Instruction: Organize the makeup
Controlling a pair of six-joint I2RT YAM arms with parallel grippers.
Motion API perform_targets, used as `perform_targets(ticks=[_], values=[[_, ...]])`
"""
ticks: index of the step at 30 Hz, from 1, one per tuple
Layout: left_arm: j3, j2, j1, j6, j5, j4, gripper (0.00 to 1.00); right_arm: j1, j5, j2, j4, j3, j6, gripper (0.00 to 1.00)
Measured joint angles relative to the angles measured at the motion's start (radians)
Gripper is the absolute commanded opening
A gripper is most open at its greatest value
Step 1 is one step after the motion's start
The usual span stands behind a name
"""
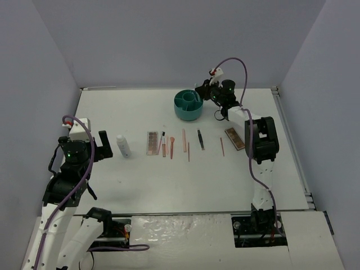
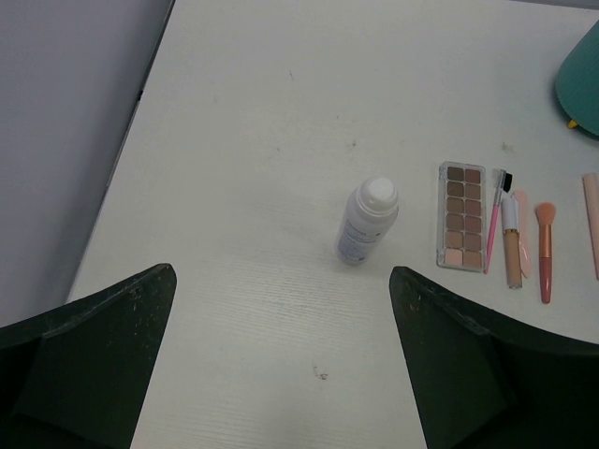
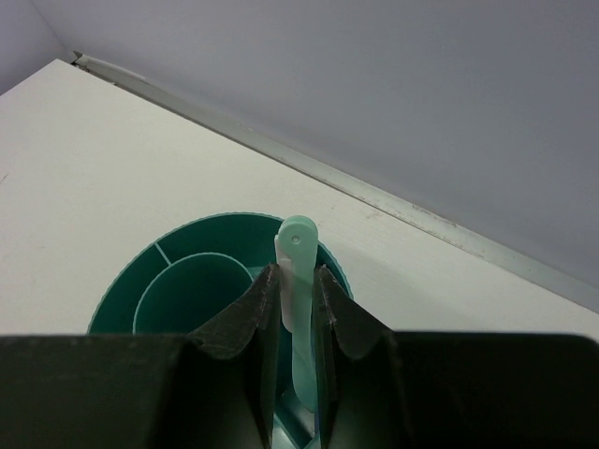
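Along the table runs a loose row: a white plastic bottle (image 1: 123, 145) at the left, a flat rectangular brown-shade eyeshadow palette (image 1: 152, 143), thin pink and orange sticks (image 1: 171, 147), dark tweezers (image 1: 200, 139), then a second palette (image 1: 235, 139) (lying askew). A pale green flat stick (image 3: 298, 281) stands upright, pinched in the right gripper (image 3: 297, 273).

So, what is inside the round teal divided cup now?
Inside the round teal cup, an inner ring and a divider show, with nothing between them. The right end effector, shut on a pale green flat stick, covers the near part.
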Motion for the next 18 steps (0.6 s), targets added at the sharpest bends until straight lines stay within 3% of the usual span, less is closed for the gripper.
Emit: perform_targets(ticks=[5,10,18], values=[[0.000,0.001,0.001,0.000,0.001,0.000,0.97,-0.002,-0.006,0.005,0.001,0.007,0.000,0.39],[0.000,0.001,0.003,0.000,0.002,0.000,0.97,-0.002,-0.017,0.005,0.000,0.008,-0.001,0.48],[0.000,-0.009,0.006,0.000,0.007,0.000,0.97,-0.007,-0.009,-0.052,-0.054,-0.032,-0.009,0.55]])
